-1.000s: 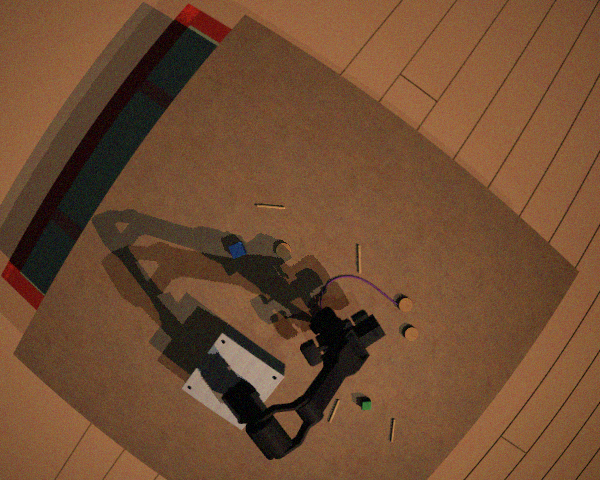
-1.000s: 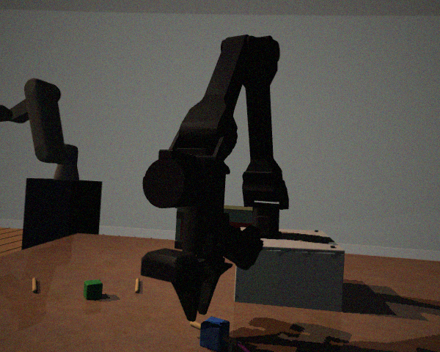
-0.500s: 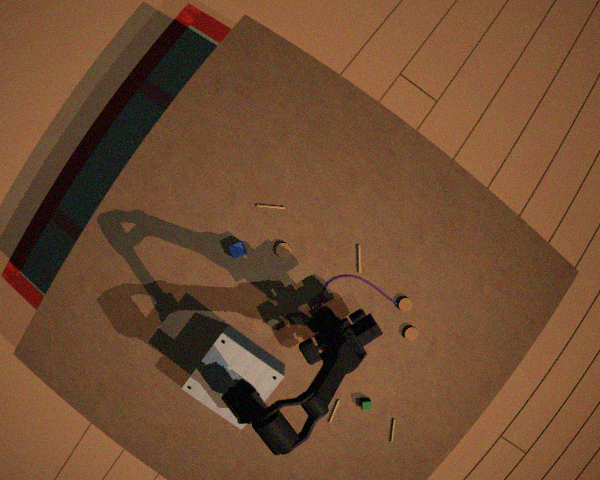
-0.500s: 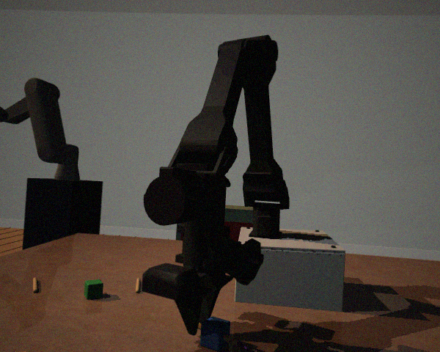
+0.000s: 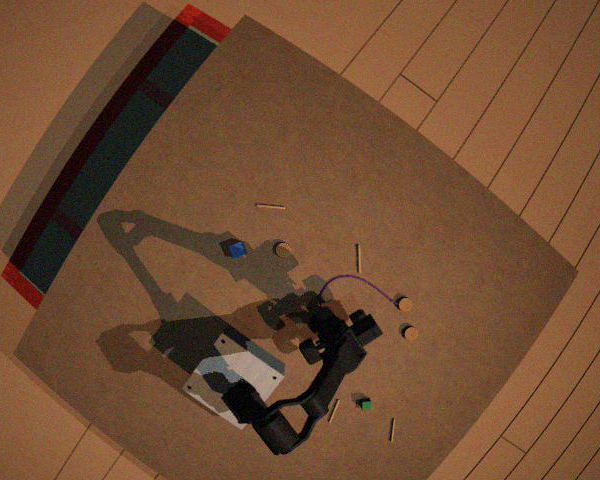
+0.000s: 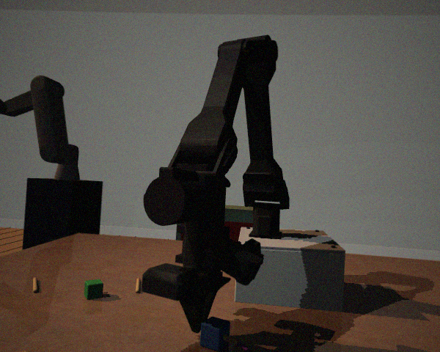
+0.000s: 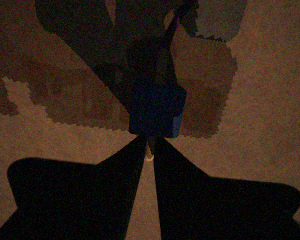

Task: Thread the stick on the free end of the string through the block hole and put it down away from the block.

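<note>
The blue block (image 6: 214, 334) (image 7: 156, 111) sits on the table, with the thin wooden stick (image 7: 161, 67) running through its hole. The stick's near end pokes out towards me, and its other end, where the purple string (image 5: 347, 276) (image 7: 173, 30) joins, is on the far side. The string curves to the round wooden button (image 5: 404, 303). My gripper (image 6: 196, 329) (image 7: 150, 139) is shut on the stick's near end, close against the block's near face. In the top view, my arm hides the block and stick.
Another blue block (image 5: 236, 249) and a round button (image 5: 282, 249) lie farther left in the top view. Another button (image 5: 410, 333) is beside the string's button. A green cube (image 5: 366, 404) (image 6: 93, 289) lies near loose sticks. One loose stick (image 5: 358, 258) lies beyond the string, another (image 5: 270, 206) farther off.
</note>
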Tool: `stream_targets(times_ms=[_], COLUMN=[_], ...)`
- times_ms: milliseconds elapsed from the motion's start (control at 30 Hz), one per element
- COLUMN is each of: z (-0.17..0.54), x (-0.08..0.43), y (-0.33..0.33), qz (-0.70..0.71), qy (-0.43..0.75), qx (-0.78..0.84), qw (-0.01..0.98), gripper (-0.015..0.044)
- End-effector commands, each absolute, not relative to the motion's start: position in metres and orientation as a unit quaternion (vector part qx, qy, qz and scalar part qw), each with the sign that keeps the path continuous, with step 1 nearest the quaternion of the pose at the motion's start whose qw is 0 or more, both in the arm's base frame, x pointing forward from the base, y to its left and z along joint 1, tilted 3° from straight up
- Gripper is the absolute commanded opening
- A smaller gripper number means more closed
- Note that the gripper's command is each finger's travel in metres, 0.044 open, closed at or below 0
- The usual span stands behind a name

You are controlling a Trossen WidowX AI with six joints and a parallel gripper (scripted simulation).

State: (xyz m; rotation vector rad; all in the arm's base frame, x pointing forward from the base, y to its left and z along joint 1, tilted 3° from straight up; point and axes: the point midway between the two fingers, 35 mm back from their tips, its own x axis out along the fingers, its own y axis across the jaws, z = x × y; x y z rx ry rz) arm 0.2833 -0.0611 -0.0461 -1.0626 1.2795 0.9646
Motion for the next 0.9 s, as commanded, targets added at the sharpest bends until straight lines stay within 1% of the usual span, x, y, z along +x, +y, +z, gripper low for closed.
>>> stream_targets(times_ms=[0, 167, 867], z=[-0.047, -0.049, -0.047], x=[0.283, 0.283, 0.280], y=[-0.062, -0.063, -0.086], qz=[0.417, 0.433, 0.435], qy=[0.540, 0.520, 0.523], qx=[-0.450, -0.437, -0.434], qw=[0.577, 0.593, 0.590], gripper=[0.0000, 0.0000, 0.0000])
